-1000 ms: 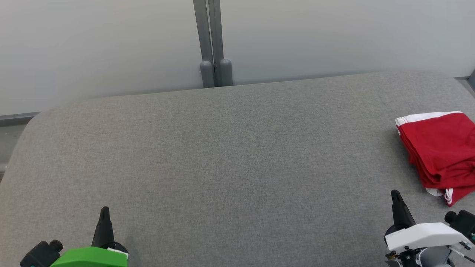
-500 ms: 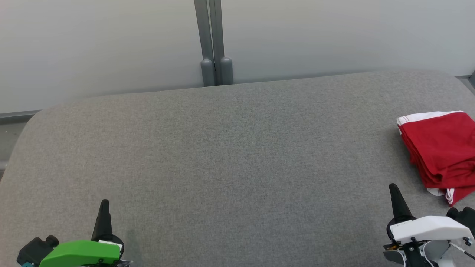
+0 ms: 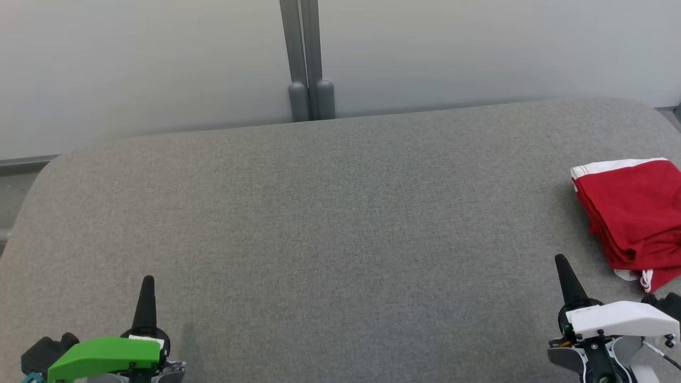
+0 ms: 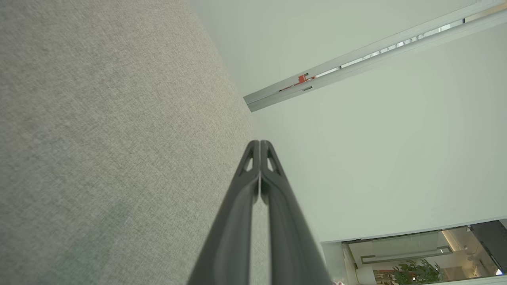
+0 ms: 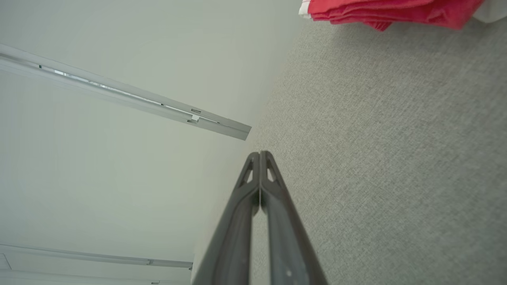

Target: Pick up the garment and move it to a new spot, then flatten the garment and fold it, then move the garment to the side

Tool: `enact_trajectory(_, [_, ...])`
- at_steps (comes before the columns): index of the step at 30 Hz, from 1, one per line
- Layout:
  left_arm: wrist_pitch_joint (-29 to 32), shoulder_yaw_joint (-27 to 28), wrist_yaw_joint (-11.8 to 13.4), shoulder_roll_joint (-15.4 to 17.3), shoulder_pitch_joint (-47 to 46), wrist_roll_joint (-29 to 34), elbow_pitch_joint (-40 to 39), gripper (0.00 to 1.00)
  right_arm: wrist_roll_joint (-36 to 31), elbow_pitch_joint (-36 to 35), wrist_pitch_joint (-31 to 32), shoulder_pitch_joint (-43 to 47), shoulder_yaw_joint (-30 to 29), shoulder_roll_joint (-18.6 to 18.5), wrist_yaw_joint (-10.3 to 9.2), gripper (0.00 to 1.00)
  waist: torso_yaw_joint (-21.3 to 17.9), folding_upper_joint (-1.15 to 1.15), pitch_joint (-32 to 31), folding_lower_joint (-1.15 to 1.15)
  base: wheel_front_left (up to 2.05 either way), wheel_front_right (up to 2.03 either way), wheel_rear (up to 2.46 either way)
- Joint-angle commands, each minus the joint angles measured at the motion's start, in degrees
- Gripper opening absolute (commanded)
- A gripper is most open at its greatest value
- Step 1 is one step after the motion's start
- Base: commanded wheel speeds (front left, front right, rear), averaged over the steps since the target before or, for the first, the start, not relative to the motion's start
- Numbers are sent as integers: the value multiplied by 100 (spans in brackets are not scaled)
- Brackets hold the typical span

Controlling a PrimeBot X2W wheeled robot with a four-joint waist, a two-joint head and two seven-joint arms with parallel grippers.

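Observation:
The red garment [image 3: 636, 213] with white trim lies folded in a neat stack at the right edge of the grey padded table [image 3: 330, 213]; its edge also shows at the top of the right wrist view as the garment [image 5: 380, 10]. My right gripper [image 3: 560, 260] is shut and holds nothing, a short way to the near left of the garment. My left gripper [image 3: 148, 280] is shut and bare at the near left of the table. Both wrist views show the fingers pressed together: left gripper [image 4: 260, 143], right gripper [image 5: 260, 154].
A pale wall runs behind the table, with a grey double post [image 3: 307, 64] at the far middle edge. The table's corners are rounded, and a strip of floor [image 3: 13, 197] shows at the far left.
Both grippers have crept a little forward across the table, still shut. The garment has stayed where it lies.

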Motion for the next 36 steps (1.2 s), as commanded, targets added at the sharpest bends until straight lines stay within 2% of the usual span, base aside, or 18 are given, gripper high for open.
enact_trajectory(1, [40,28,-24,47,-145,-133,-65,0,158,-64,49,-106,-7,-37,2,0,2,0,3,0,0,0,0])
enact_trajectory(36, [481,155,-128,62,-418,-1736,-80,0,2017,-83,481,-339,-12,-51,3,0,41,0,79,0,0,0,0])
